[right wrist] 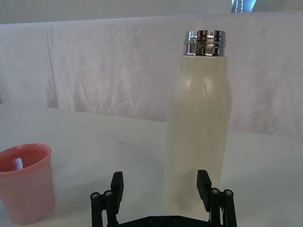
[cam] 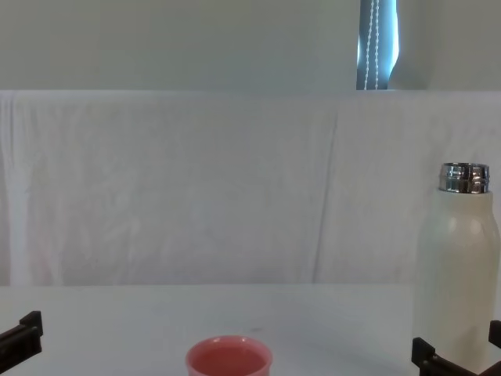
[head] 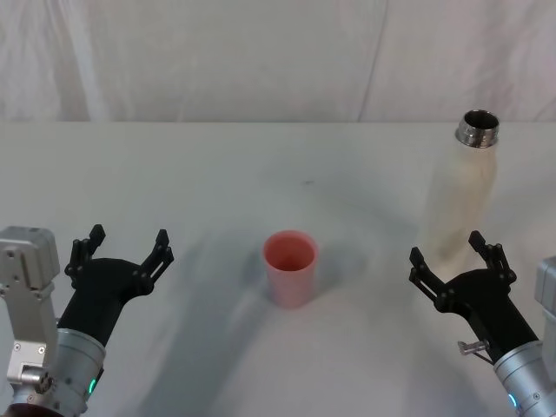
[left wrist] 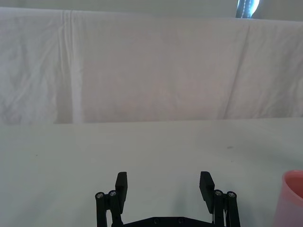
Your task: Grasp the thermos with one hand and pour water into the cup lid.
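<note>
— Thermos (head: 460,200) position?
— Upright on the white table (head: 217,174), far right; right gripper (head: 453,256) spread wide just before it, not touching.
— Cup lid (head: 289,268)?
— Centre, upright, well apart from the thermos. Left gripper (head: 122,248) wide too, holding nothing.

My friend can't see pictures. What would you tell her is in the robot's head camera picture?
A tall cream thermos with an open steel neck stands upright on a white table, just beyond the open right gripper. A small pink cup sits in the middle, and the open left gripper waits on the left, holding nothing.
</note>
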Tool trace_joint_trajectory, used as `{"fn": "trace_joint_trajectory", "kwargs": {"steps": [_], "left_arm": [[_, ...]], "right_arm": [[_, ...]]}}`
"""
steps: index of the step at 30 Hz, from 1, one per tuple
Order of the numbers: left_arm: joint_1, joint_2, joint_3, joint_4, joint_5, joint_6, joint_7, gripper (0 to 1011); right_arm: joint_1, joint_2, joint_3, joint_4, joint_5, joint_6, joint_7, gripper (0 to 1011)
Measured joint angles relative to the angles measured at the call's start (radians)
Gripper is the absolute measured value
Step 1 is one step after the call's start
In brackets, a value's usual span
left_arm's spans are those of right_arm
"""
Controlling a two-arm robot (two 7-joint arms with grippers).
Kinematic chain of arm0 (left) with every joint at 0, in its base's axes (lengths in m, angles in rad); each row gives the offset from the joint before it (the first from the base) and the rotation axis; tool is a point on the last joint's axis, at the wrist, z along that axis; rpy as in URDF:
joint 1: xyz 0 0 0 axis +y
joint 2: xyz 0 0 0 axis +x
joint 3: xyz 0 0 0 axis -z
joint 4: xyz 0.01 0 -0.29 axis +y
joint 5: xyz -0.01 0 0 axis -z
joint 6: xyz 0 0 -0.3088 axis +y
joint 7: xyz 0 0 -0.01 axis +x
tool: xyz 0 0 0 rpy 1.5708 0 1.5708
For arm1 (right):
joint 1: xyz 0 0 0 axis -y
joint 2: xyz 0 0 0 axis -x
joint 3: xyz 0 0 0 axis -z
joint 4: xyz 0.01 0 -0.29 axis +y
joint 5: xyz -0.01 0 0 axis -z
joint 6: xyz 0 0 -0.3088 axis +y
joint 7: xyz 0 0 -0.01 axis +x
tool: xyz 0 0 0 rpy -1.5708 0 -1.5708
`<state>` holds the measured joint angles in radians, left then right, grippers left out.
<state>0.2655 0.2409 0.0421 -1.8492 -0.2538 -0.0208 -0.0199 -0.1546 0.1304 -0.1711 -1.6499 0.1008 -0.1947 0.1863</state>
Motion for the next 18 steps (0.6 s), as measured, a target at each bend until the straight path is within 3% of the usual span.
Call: {"fn": "trace_joint_trajectory", "kwargs": {"steps": [18], "left_arm": [[0.000,0.000,0.000,0.000,0.000,0.000,0.000,1001]], "right_arm": [[0.000,0.000,0.001,-0.001,-0.001,0.000,0.000,1000]]}}
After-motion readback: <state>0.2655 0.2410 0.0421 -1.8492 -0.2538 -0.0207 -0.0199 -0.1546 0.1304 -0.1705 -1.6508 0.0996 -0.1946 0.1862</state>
